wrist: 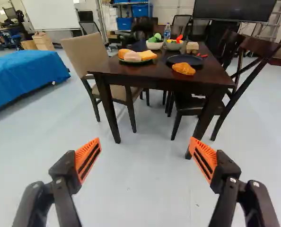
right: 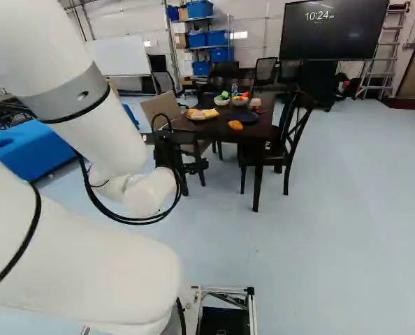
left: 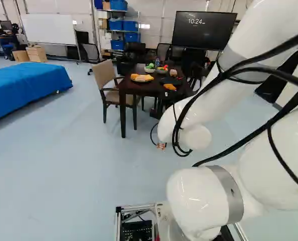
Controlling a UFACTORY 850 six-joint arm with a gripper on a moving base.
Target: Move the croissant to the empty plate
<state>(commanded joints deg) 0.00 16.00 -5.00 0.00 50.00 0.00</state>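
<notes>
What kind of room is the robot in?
It looks like a robot lab or workshop, though I can't be sure. There's a wheeled whiteboard, a tall shelf with blue bins, and a big screen near a dining table.

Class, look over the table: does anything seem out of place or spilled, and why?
The croissant looks out of place: it lies directly on the table, near its edge, not on the dark plate just beyond it. No spill shows.
</notes>
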